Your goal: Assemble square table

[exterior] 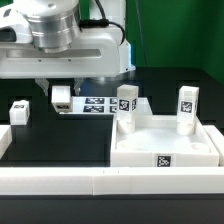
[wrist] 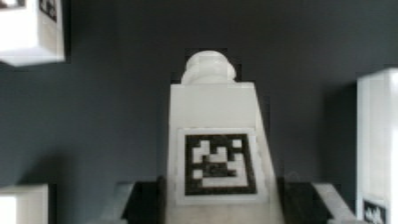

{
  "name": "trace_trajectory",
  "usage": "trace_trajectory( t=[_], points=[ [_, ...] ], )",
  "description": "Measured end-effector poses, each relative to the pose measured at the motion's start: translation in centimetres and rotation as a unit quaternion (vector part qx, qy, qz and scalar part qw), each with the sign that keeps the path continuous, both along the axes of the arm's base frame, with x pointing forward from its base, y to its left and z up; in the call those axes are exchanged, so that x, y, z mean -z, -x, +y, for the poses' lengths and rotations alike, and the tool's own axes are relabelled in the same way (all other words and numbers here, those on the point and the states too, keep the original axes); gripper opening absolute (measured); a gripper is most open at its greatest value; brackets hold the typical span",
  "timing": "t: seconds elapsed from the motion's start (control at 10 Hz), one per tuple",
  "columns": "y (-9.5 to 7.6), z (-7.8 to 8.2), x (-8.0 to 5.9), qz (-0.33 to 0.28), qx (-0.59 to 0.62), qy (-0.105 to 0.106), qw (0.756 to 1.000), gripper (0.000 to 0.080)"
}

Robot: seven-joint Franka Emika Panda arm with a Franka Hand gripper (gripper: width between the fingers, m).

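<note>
Plainly, the gripper is clamped on a leg: in the wrist view both fingers press its flanks at the tagged end. The held leg hangs toward the far edge of the worktop, on the exterior view's left, just beside the marker board. It does not touch the worktop.

The relation that matters is that the tabletop lies to the exterior view's right of the gripper and nearer the front edge, past the marker board. The leg's long axis runs up the wrist view, crosswise to the fingers, with the rounded stub leading (presumably the end that goes into the tabletop).

The leg is a white, square-sided block with a black-and-white tag on the face toward the camera. A second leg and a third leg stand upright at the tabletop's two far corners, and its near corners are bare. A fourth leg lies loose toward the worktop's edge on the exterior view's left.
</note>
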State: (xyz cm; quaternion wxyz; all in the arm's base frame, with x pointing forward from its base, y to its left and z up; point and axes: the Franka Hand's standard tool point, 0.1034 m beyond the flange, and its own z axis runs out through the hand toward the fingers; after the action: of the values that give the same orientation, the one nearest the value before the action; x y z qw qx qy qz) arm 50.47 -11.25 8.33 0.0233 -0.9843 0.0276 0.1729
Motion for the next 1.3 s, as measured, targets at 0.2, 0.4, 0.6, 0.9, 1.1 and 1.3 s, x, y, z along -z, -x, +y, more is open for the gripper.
trace_trajectory(
  t=[0.2,0.4,0.6,0.9,1.1,1.3],
  points=[
    [-1.3,1.3,-1.4,-0.047,0.018,0.001,0.999,0.0284],
    [-1.3,0.5,-1.0,-0.12,0.012,0.02,0.993,0.0284],
    [-1.9,0.0,-1.1,-0.183,0.011,0.041,0.982,0.0285],
    [-3.4,4.6,-2.0,-0.252,0.078,0.037,0.964,0.0285],
    [-3.3,4.9,-1.8,-0.25,0.076,0.037,0.965,0.0285],
    [-3.3,4.9,-1.8,-0.249,0.076,0.037,0.965,0.0285]
  ],
)
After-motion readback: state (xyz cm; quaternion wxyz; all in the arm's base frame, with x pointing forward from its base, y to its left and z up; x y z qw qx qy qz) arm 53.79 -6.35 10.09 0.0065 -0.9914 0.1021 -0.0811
